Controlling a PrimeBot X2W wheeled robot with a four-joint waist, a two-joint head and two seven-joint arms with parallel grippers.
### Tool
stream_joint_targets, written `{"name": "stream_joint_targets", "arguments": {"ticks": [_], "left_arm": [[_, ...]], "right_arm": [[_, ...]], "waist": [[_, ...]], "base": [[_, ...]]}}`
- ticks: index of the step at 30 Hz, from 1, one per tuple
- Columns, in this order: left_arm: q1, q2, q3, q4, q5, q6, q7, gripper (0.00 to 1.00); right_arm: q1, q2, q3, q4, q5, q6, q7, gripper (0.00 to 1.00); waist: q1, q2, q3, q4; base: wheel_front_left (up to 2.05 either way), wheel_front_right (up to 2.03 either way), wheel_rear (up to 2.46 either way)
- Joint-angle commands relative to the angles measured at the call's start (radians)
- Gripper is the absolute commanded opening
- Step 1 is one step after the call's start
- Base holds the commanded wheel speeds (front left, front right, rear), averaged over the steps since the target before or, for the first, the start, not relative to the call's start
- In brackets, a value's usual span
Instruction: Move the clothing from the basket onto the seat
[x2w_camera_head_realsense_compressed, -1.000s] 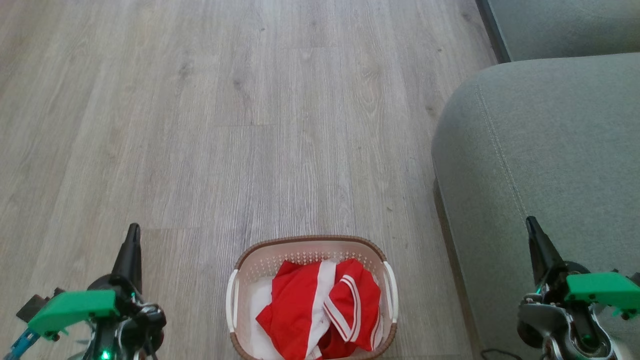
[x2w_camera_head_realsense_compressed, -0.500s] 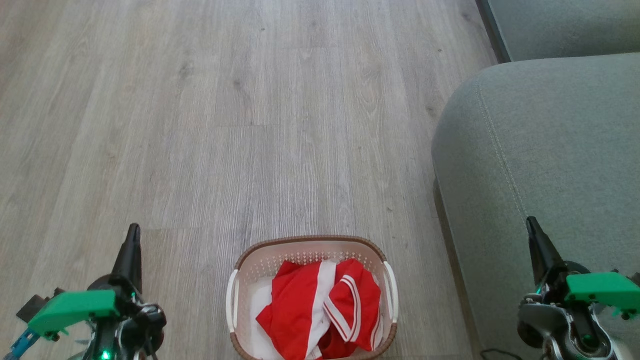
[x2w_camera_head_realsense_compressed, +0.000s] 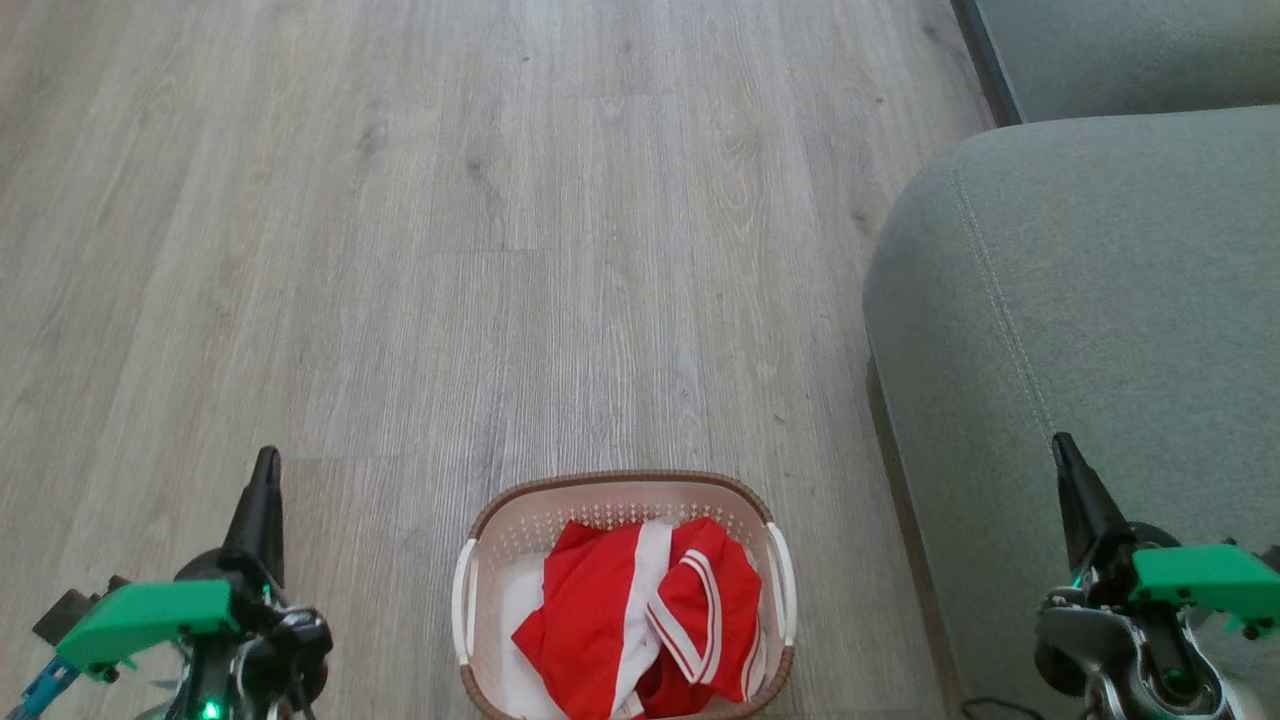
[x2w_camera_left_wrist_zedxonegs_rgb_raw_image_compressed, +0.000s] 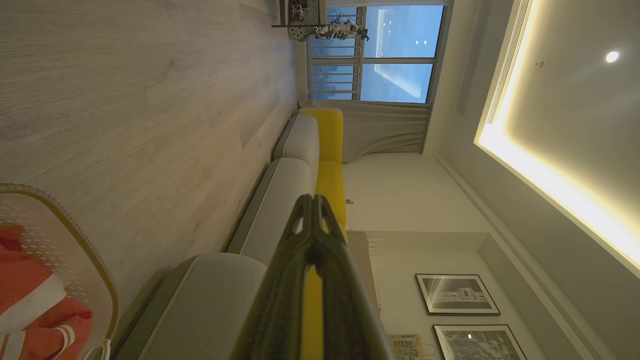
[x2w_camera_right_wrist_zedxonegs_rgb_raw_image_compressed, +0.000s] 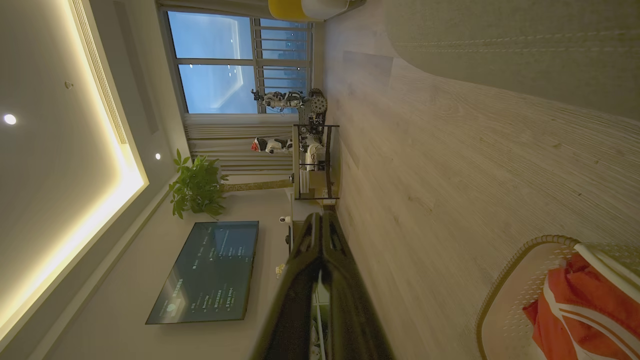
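Down at 6 o'clock, clothing (x2w_camera_head_realsense_compressed: 620, 610) sits heaped in the basket (x2w_camera_head_realsense_compressed: 620, 482), seat (x2w_camera_head_realsense_compressed: 1100, 300) at 3. Left tool (x2w_camera_head_realsense_compressed: 265, 470) and right tool (x2w_camera_head_realsense_compressed: 1062, 450) both pinched shut, empty. Worry: a shallow pinch slips off thin fabric, or lifts the basket too.

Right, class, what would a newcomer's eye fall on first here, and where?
Red clothing with white stripe trim, heaped in the pinkish-beige basket at the head view's bottom centre. Then the large grey-green seat at right, and the shut left gripper and right gripper in the lower corners.
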Motion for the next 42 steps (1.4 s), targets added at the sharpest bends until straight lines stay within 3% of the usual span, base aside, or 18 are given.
{"name": "stream_joint_targets", "arguments": {"ticks": [1,14,15,17,18,19,32,42], "left_arm": [[-0.051,0.008,0.036,-0.027,0.004,-0.007,0.008,0.0],[-0.051,0.008,0.036,-0.027,0.004,-0.007,0.008,0.0],[0.001,0.0,-0.001,0.002,0.0,0.001,-0.001,1.0],[0.011,-0.002,-0.003,0.03,0.0,0.001,-0.002,1.0],[0.024,-0.004,-0.004,0.046,0.0,0.001,-0.002,0.0],[0.032,-0.006,-0.004,0.057,0.001,0.001,-0.003,1.0],[0.042,-0.005,-0.019,0.023,0.032,0.01,-0.038,1.0],[0.042,-0.004,-0.036,-0.028,0.128,0.038,-0.067,1.0]], "right_arm": [[-0.051,-0.004,0.017,-0.038,0.006,0.0,0.006,0.0],[-0.051,-0.004,0.017,-0.038,0.006,0.0,0.006,0.0],[0.001,0.0,0.001,0.004,0.0,0.0,0.0,1.0],[0.013,0.003,0.005,0.031,0.0,0.0,-0.001,1.0],[0.023,0.006,0.006,0.05,0.0,0.0,-0.001,0.0],[0.032,0.009,0.008,0.06,-0.001,0.0,-0.002,1.0],[0.031,0.007,0.034,0.048,-0.031,0.0,-0.037,1.0],[0.028,0.006,0.037,0.015,-0.125,0.0,-0.067,1.0]], "waist": [[0.0,0.0,0.0,0.0],[0.0,0.0,0.0,0.0],[0.0,0.0,0.0,0.0],[0.0,0.0,0.0,0.0],[0.0,0.0,0.0,0.0],[0.0,0.0,0.0,0.0],[0.0,0.0,-0.004,0.002],[0.0,0.0,-0.007,0.004]], "base": [[0.0,0.0,0.0],[0.0,0.0,0.0],[0.0,0.0,0.0],[0.0,0.0,0.0],[0.0,0.0,0.0],[0.0,0.0,0.0],[0.0,0.0,0.0],[0.0,0.0,0.0]]}}
